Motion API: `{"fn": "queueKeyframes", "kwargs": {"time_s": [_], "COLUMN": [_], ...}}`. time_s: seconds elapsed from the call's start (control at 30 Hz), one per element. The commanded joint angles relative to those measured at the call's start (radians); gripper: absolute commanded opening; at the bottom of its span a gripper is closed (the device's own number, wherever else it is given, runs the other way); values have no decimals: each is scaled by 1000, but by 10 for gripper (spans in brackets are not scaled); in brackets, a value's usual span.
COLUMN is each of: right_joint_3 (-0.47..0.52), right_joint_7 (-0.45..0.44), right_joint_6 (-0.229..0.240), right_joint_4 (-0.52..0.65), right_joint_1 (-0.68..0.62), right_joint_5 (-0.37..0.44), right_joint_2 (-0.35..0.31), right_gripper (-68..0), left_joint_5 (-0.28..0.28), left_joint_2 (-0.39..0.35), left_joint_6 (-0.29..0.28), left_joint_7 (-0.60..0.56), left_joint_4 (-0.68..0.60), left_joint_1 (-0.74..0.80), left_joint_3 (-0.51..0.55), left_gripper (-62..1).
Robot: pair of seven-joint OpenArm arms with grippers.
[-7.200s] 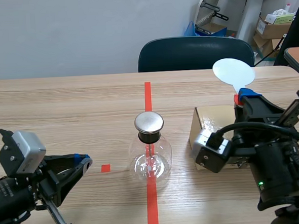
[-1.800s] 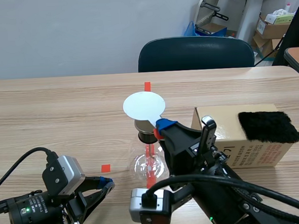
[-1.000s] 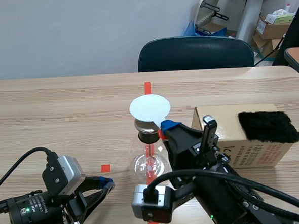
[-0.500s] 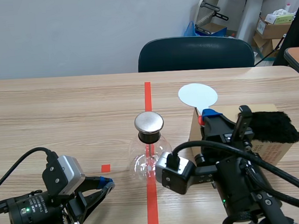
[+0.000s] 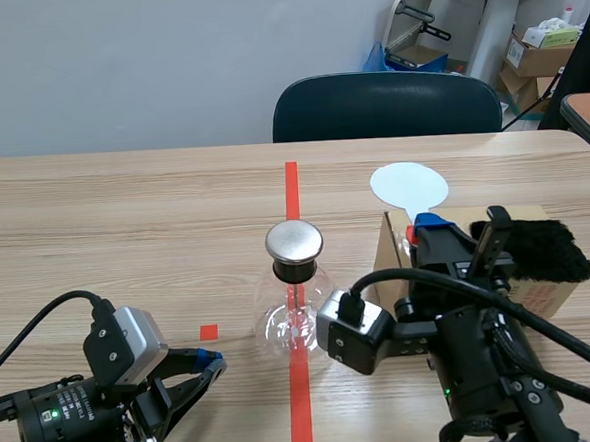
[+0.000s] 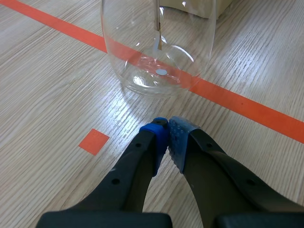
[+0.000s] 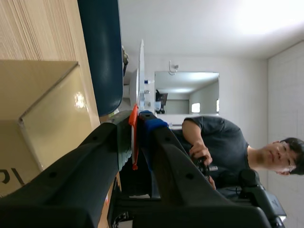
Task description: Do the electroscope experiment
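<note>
The electroscope is a clear glass flask with a round metal cap, standing on the red tape line at mid-table. Its glass bulb lies just ahead of my left gripper, which rests shut and empty low over the table, left of the flask. My right gripper is raised right of the flask, over the cardboard box, and is shut on the red handle of a white disc paddle. The disc shows edge-on above the fingers.
A black fur pad lies on top of the cardboard box. A dark blue chair stands behind the table. A person shows in the right wrist view. A small red tape square marks the table left of the flask.
The right arm carried the paddle from above the flask's metal cap back to the right, over the box, and in the last half second a little further right. The left arm first moved lower, then stayed still.
</note>
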State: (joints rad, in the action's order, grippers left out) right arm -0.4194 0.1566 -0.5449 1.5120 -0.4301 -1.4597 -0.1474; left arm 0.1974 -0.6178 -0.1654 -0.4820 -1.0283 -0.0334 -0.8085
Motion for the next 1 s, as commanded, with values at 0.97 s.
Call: {"fn": "queueKeyframes", "kwargs": {"time_s": [0.97], "right_joint_3": [4], "right_joint_7": [-485], "right_joint_6": [-14], "right_joint_4": [14], "right_joint_1": [9], "right_joint_5": [-1], "right_joint_2": [-13], "right_gripper": [-671], "left_joint_5": [0], "left_joint_2": [5], "left_joint_6": [-2], "left_joint_7": [11], "left_joint_4": [-23], "left_joint_1": [-8], "left_joint_3": [12], "left_gripper": [-569]}}
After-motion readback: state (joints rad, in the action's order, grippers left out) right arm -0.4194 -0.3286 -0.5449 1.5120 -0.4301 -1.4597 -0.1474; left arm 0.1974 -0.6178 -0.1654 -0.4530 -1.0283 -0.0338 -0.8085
